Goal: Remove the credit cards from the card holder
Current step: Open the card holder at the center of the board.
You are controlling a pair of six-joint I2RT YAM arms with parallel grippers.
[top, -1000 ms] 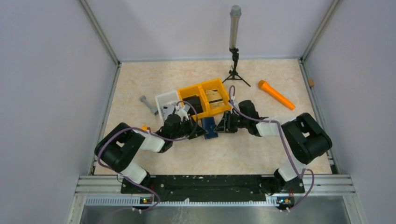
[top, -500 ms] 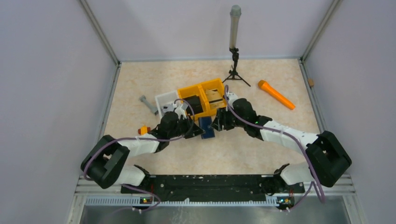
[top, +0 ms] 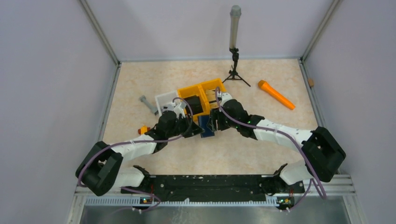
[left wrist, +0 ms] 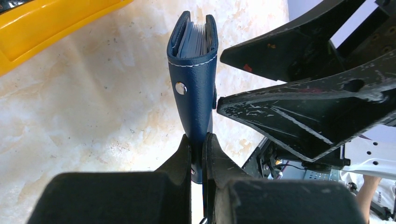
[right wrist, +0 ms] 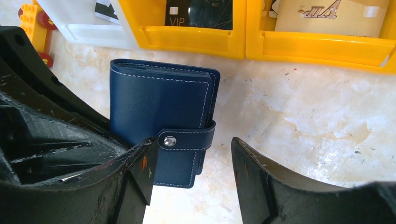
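Observation:
The navy card holder (top: 206,126) is held up above the table, folded, with its snap strap (right wrist: 187,139) fastened. My left gripper (top: 195,127) is shut on the holder's lower edge (left wrist: 200,140). Pale grey-blue pocket edges (left wrist: 195,41) show in the holder's open end (left wrist: 193,79); no card shows clear of them. My right gripper (right wrist: 191,175) is open, with one finger (right wrist: 137,172) against the holder's face (right wrist: 156,105) by the snap. It is just right of the holder in the top view (top: 214,122).
A yellow two-compartment bin (top: 201,89) is just behind the holder, with a black VIP card (right wrist: 196,11) and a tan VIP card (right wrist: 327,14) in it. A white tray (top: 166,99), small orange block (top: 143,130), grey bolt (top: 148,104), orange stick (top: 276,94) and tripod (top: 235,70) stand around.
Both arms have risen a little. My right gripper has opened wider beside the holder. The holder has moved slightly left and away, still in my left gripper.

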